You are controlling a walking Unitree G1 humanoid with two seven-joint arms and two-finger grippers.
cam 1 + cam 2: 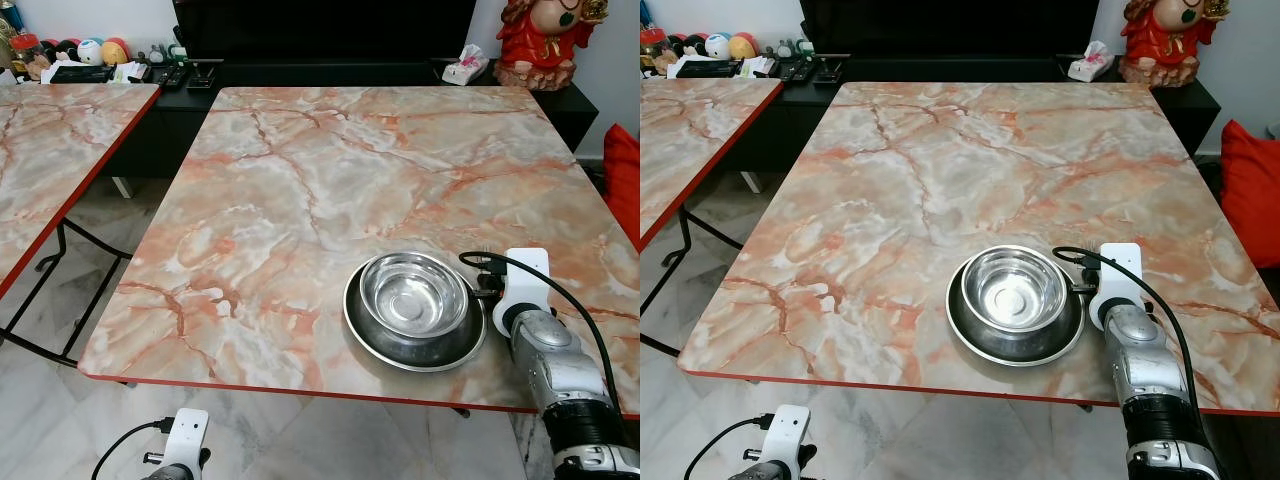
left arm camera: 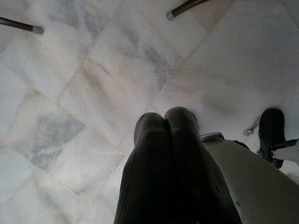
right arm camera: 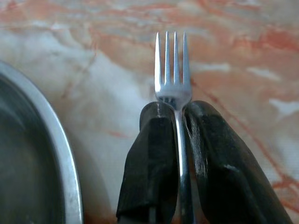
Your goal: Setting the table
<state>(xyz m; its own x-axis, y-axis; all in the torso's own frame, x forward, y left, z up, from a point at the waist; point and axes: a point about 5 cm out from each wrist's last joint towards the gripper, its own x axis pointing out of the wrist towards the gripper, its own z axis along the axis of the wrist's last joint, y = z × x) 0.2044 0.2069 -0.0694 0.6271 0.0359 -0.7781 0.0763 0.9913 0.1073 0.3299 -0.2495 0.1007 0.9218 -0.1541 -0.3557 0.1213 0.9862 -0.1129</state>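
Right gripper [image 3: 177, 128] has its fingers clamped on the fork [image 3: 174, 70], tines pointing away, just beside the steel plate [image 1: 372, 338] on the worktop [image 1: 300, 180]; left gripper's [image 2: 166, 123] fingers pressed together.

My right arm [image 1: 560, 375] reaches up from the lower right of the head view, wrist tilted downward, its gripper [image 3: 180, 109] pinched tight with the 2 black fingers [image 3: 154, 154] side by side around a thin handle. My left arm [image 1: 180, 450] hangs low at the bottom left, its gripper [image 2: 164, 121] closed, both fingers touching.
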